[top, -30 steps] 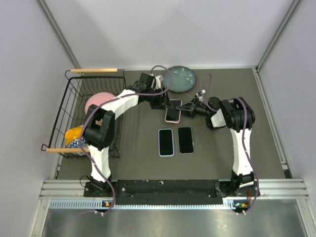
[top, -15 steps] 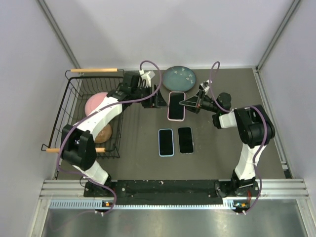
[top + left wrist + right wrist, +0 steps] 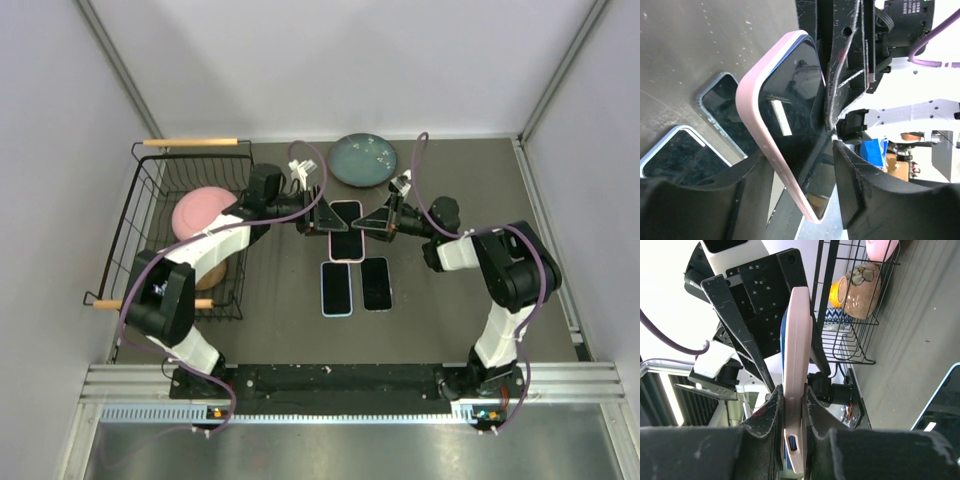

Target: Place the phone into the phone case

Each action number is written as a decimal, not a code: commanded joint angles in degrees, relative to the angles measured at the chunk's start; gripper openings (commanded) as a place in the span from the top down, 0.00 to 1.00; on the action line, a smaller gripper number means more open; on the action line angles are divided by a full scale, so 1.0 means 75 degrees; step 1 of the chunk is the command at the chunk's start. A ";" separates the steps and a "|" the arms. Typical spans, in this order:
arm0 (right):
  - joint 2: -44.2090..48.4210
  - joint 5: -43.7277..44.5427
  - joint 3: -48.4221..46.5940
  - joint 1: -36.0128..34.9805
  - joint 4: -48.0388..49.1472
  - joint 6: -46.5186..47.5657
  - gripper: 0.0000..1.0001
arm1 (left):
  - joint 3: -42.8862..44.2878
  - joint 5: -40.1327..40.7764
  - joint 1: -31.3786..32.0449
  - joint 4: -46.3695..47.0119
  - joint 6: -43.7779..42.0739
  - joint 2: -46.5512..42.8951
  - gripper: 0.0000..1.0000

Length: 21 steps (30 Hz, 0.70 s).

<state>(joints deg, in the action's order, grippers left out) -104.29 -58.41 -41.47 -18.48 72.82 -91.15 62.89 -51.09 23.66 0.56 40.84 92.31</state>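
Observation:
The pink phone case [image 3: 346, 231] hangs in mid-table between both grippers, a dark-screened phone [image 3: 797, 105] with a blue rim lying in it. My right gripper [image 3: 373, 222] comes from the right and is shut on the case's long edge [image 3: 795, 365], both pads pressed flat against it. My left gripper [image 3: 318, 222] comes from the left and stands open around the opposite edge. In the left wrist view the pink rim [image 3: 771, 155] leans on one finger, with a clear gap to the other finger [image 3: 860, 195].
Two more phones lie flat just nearer than the held one, a light-blue-edged one [image 3: 336, 288] and a dark one [image 3: 375, 283]. A teal plate [image 3: 364, 160] sits at the back. A wire basket [image 3: 140, 230] at the left holds a pink bowl [image 3: 200, 208] and a mug [image 3: 860, 285].
The cased phone has moved higher above the table, carried between the two grippers. My left arm's elbow has swung out over the basket. The right grip has stayed shut.

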 commanded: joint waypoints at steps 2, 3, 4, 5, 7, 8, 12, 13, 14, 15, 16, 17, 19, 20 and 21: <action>0.0628 0.0277 0.0127 -0.0114 0.2572 0.0095 0.95 | -0.0206 -0.0782 -0.0014 0.1320 0.0473 -0.0448 0.65; 0.0674 0.0242 0.0139 -0.0126 0.2584 0.0107 0.93 | -0.0241 -0.0770 -0.0014 0.1309 0.0461 -0.0507 0.72; 0.0698 0.0195 0.0139 -0.0126 0.2573 0.0119 0.92 | -0.0264 -0.0770 -0.0014 0.1309 0.0449 -0.0600 0.81; 0.0722 0.0102 0.0151 -0.0126 0.2584 0.0107 0.88 | -0.0288 -0.0770 -0.0014 0.1308 0.0438 -0.0648 0.85; 0.0850 -0.0051 0.0163 -0.0126 0.2584 0.0142 0.84 | -0.0311 -0.0805 -0.0026 0.1332 0.0519 -0.0753 0.94; 0.0943 -0.0214 0.0197 -0.0126 0.2584 0.0212 0.82 | -0.0370 -0.0840 -0.0014 0.1425 0.0589 -0.0777 0.96; 0.1495 -0.0379 0.0630 -0.0138 0.2537 0.0494 0.78 | -0.0663 -0.1027 -0.0014 0.2046 0.0999 -0.0988 1.00; 0.1634 -0.0403 0.0689 -0.0138 0.2526 0.0494 0.78 | -0.0744 -0.1051 -0.0002 0.2232 0.1116 -0.1069 1.00; 0.1705 -0.0473 0.0841 -0.0126 0.2502 0.0575 0.77 | -0.0780 -0.1109 -0.0014 0.2315 0.1164 -0.1105 1.00; 0.1764 -0.0508 0.0912 -0.0126 0.2432 0.0645 0.76 | -0.0815 -0.1156 -0.0002 0.2479 0.1361 -0.1128 1.00; 0.1916 -0.0567 0.0994 -0.0137 0.2269 0.0774 0.74 | -0.0920 -0.1191 -0.0002 0.2840 0.1503 -0.1175 1.00; 0.1987 -0.0614 0.1169 -0.0138 0.2082 0.1158 0.73 | -0.0979 -0.1250 -0.0014 0.3076 0.1655 -0.1199 1.00; 0.2197 -0.0579 0.1322 -0.0138 0.1181 0.1686 0.69 | -0.1119 -0.1285 -0.0002 0.3440 0.2089 -0.1257 1.00; 0.2442 -0.0463 0.1416 -0.0138 0.0807 0.2234 0.67 | -0.1143 -0.1297 -0.0002 0.3685 0.2183 -0.1269 1.00; 0.2572 -0.0404 0.1440 -0.0126 -0.0032 0.2495 0.66 | -0.1144 -0.1286 -0.0002 0.3676 0.2184 -0.1293 1.00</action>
<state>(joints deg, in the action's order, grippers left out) -90.35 -61.19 -31.94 -19.00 74.00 -83.48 54.74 -58.89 23.97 17.39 52.69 85.97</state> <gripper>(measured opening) 0.318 0.169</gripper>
